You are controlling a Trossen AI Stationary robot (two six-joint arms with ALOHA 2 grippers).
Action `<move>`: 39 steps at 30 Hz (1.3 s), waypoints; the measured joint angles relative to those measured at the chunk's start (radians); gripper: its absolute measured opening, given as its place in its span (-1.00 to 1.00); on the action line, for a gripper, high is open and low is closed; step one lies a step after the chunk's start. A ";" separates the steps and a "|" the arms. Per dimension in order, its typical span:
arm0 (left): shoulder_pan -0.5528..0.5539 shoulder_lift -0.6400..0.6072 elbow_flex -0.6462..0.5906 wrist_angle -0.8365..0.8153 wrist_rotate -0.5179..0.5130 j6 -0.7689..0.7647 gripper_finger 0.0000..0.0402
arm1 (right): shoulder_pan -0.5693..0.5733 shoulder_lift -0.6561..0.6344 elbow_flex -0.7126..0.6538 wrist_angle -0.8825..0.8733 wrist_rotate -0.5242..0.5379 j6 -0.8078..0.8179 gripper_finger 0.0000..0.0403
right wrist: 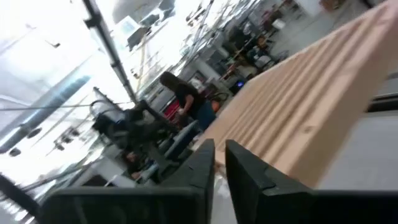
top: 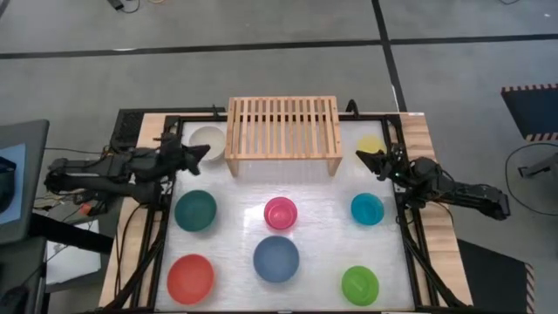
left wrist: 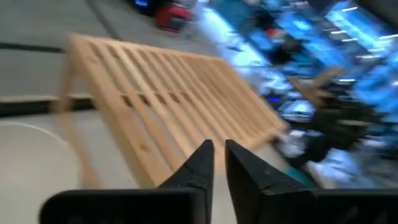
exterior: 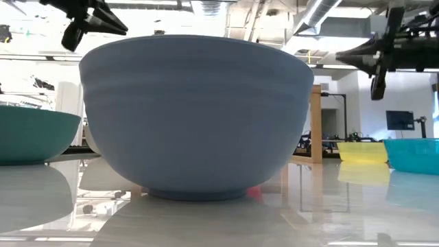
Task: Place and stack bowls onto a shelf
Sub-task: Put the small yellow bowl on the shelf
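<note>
Left gripper (top: 202, 154) jaws nearly closed, holding nothing, over small round white bowl (top: 207, 139) near the bench's far-left corner. Right gripper (top: 364, 158) jaws nearly closed, empty, beside small round yellow bowl (top: 370, 145) near the far-right corner. Low light-wood slatted shelf (top: 283, 126) sits mid far edge between them, top bare. Teal bowl (top: 195, 210), pink bowl (top: 281, 212), cyan bowl (top: 367, 208) in the middle row; red bowl (top: 191, 278), greyish blue bowl (top: 276, 258), green bowl (top: 360, 284) along the near edge
</note>
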 joint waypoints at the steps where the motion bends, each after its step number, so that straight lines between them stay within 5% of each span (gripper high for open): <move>1: 0.022 0.033 0.038 -0.042 -0.016 -0.010 -0.77 | -0.004 0.000 0.014 -0.020 -0.008 0.000 -0.58; 9: 0.368 0.226 0.318 -0.496 0.019 -0.080 -0.21 | -0.083 0.080 0.135 -0.150 -0.010 -0.053 -0.11; 15: 0.715 0.358 0.351 -0.478 0.242 0.172 -0.06 | -0.139 0.262 0.203 -0.172 -0.032 0.019 0.12; 20: 0.890 0.480 0.351 -0.503 0.393 0.253 -0.07 | -0.168 0.377 0.272 -0.173 -0.036 0.054 0.13; 26: 0.942 0.552 0.351 -0.511 0.549 0.299 -0.08 | -0.178 0.415 0.377 -0.192 -0.022 -0.021 0.11; 39: 0.933 0.541 0.351 -0.512 0.554 0.320 -0.08 | -0.283 0.566 0.567 -0.494 0.098 -0.168 0.11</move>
